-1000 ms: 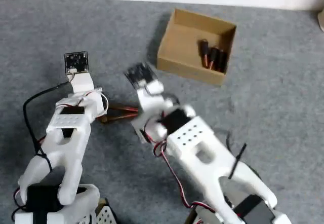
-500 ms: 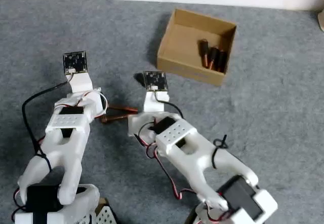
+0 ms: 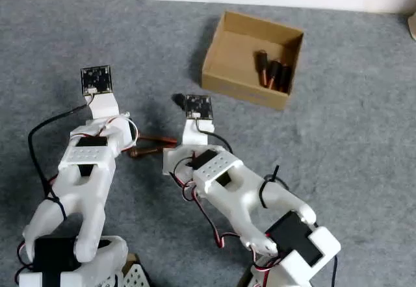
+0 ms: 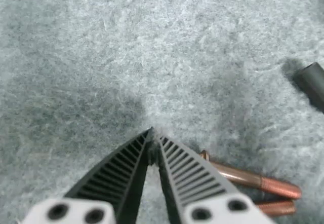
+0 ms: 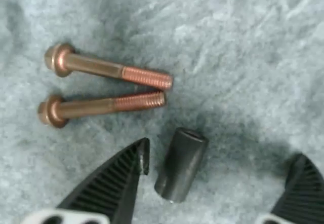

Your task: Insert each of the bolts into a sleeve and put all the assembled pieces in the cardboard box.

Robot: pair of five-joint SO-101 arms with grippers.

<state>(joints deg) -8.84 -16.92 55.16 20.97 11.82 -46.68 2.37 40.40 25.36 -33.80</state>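
The right gripper (image 5: 221, 158) hangs wide open over the short dark metal sleeve (image 5: 181, 163), which lies on the grey carpet (image 5: 253, 57) just beside two copper-coloured flanged bolts (image 5: 109, 72). I'd centre it first, since one finger sits much closer, then pinch across the barrel. The left gripper (image 4: 153, 138) is closed and empty, near the bolts.

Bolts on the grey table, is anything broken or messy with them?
Nothing looks odd. The two bolts lie whole and side by side on the grey surface. The black sleeve lies close by, between the fingers of the open right gripper. The cardboard box stands upright with pieces inside.
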